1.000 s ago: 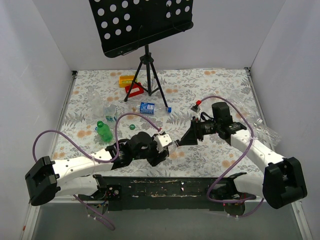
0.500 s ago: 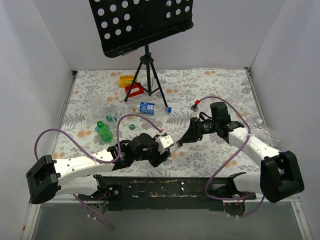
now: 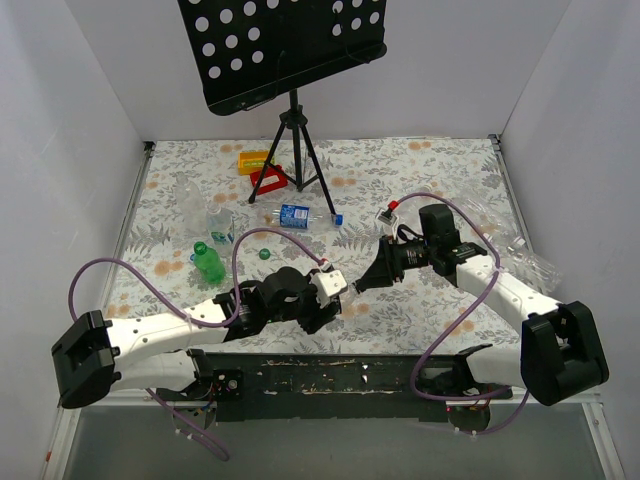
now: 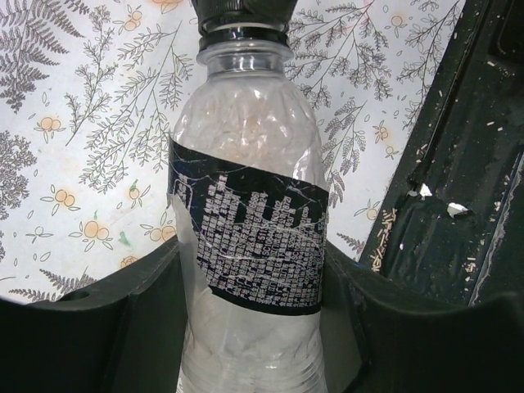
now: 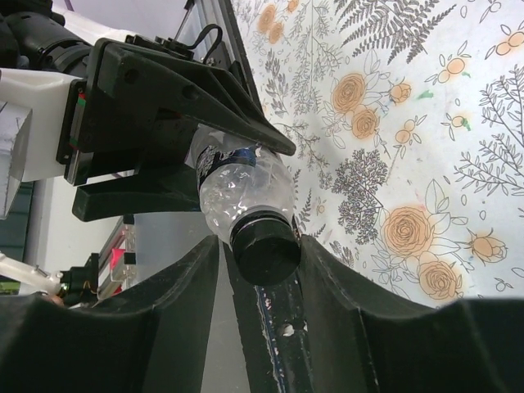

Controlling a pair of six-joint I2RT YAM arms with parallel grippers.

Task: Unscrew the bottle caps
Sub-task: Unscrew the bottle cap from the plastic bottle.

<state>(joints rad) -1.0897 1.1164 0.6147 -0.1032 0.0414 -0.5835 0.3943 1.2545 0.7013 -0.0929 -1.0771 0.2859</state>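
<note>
**A:** The fingers [image 5: 344,286] of the right gripper [image 5: 262,246] are flanking the black cap [image 5: 264,255]. I cannot tell whether they are pinching it.

**B:** The left gripper [image 4: 252,270] is clenching the clear bottle [image 4: 250,164], holding it above the table [image 3: 420,180], near-middle.

**A:** Then the right should be squeezing squarely and twisting about the neck's axis, with the left resisting.

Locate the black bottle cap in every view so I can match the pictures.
Top external: black cap, a speck just below the picture's centre.
Left wrist: cap at the top edge, centre, on the clear bottle.
Right wrist: cap low and central, between the right fingers.
Shared landmark: the floral table cover, seen in all three.
</note>
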